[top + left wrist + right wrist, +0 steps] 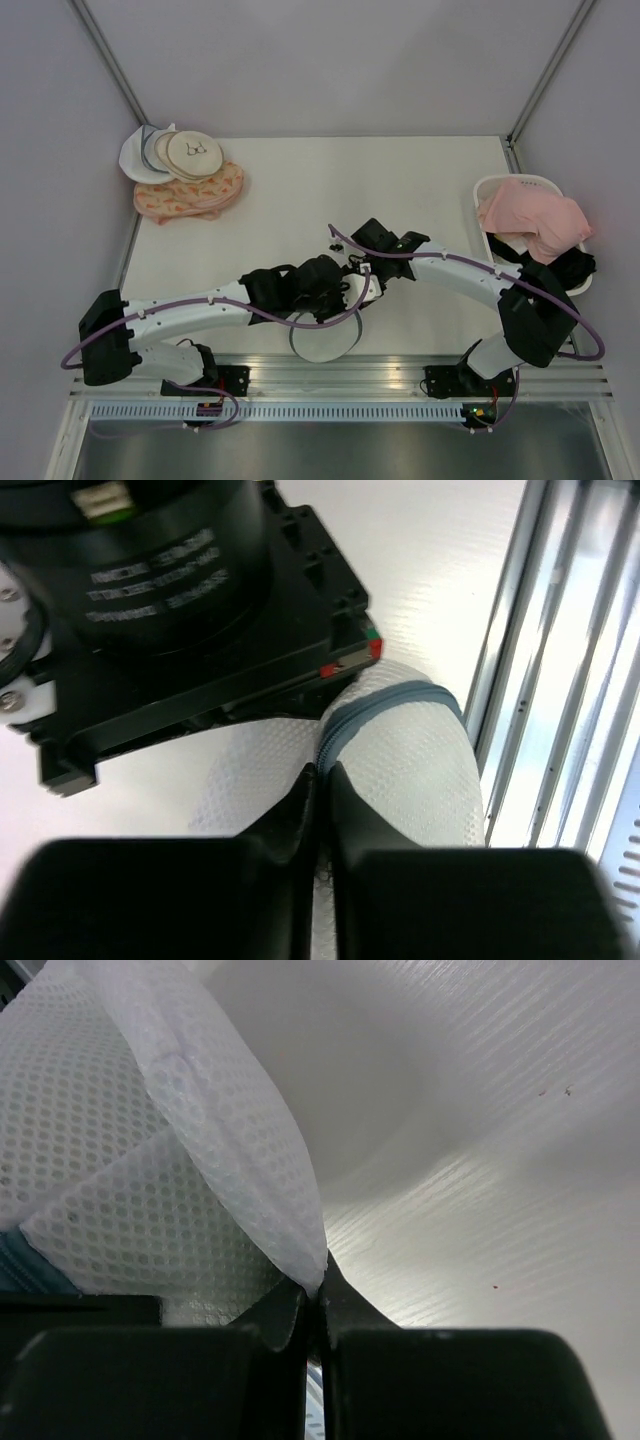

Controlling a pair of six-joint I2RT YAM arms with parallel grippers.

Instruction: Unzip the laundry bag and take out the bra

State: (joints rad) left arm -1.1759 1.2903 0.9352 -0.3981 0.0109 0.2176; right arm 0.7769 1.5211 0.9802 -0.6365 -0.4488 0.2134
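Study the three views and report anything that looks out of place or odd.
The laundry bag lies at the near edge of the table by the rail, its mesh pinched into a fold by the right pincer. Far right, a pink garment spills over the basket rim.

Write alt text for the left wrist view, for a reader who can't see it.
The left gripper is pinched shut on the white mesh laundry bag, right at its grey-blue zipper. The other arm's black housing looms close above, over a white table with a metal rail at the right.
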